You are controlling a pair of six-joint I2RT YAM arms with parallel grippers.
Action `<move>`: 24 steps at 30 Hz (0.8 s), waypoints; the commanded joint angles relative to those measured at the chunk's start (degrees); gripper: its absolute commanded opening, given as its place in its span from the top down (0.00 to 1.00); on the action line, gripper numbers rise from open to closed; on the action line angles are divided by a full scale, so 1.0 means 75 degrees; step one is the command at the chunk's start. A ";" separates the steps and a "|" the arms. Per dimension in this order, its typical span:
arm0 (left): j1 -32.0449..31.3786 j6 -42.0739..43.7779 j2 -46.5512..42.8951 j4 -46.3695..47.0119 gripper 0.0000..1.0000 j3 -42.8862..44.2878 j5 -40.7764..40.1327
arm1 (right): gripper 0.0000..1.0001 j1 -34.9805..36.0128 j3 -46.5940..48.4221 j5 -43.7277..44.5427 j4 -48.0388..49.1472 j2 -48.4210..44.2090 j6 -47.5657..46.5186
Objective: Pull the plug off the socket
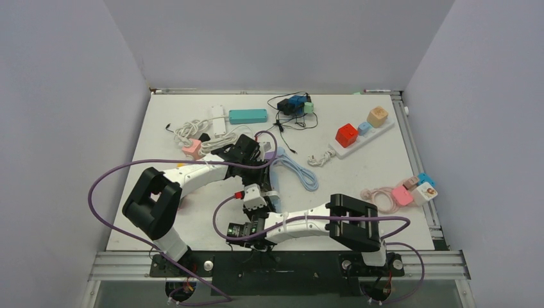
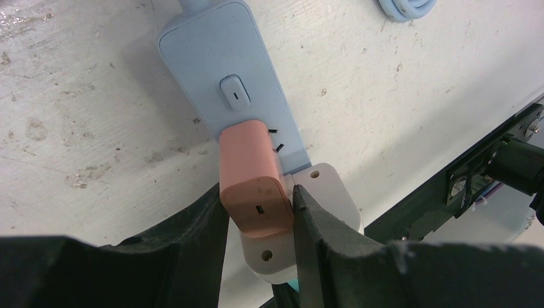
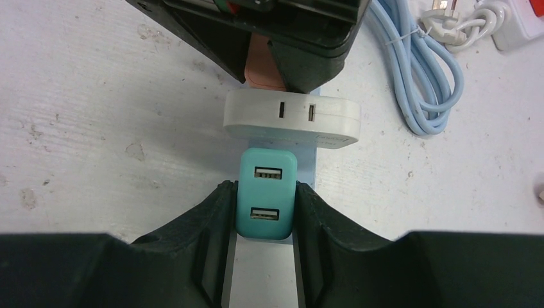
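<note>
The light-blue power strip [image 2: 212,70] lies on the table, and its coiled light-blue cord [image 1: 301,173] lies to its right. A salmon plug [image 2: 253,179], a white adapter [image 2: 327,192] and a teal USB charger [image 3: 266,192] stand in a row on it. My left gripper [image 2: 260,191] is shut on the salmon plug's sides, and the plug's base is against the strip. My right gripper [image 3: 266,188] is shut on the teal charger, facing the left gripper across the white adapter [image 3: 292,115]. In the top view both grippers [image 1: 253,179] meet over the strip.
At the back lie a teal block [image 1: 247,116], a white strip [image 1: 218,120] with white cords and a black cable bundle [image 1: 292,106]. A white strip with red, blue and tan cubes [image 1: 362,135] lies back right. Pink and blue cubes [image 1: 417,189] sit at the right edge.
</note>
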 commanded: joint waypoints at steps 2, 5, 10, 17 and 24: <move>0.0058 0.0433 0.0142 -0.0073 1.00 0.0178 -0.0389 | 0.95 0.0103 0.0166 0.0615 -0.0492 -0.0246 0.0023; 0.0064 0.0425 0.0153 -0.0078 1.00 0.0181 -0.0382 | 0.95 0.0032 -0.0032 0.0427 -0.0222 -0.0546 -0.0038; 0.0058 0.0433 0.0165 -0.0075 1.00 0.0188 -0.0401 | 0.95 -0.0424 -0.0854 -0.0286 0.0873 -0.1349 -0.0327; 0.0064 0.0433 0.0165 -0.0088 1.00 0.0189 -0.0425 | 0.95 -0.1002 -0.1880 -0.1027 0.1905 -0.2326 -0.0671; 0.0069 0.0433 0.0188 -0.0091 1.00 0.0190 -0.0413 | 0.95 -0.0943 -0.1621 -0.0834 0.1630 -0.2019 -0.0703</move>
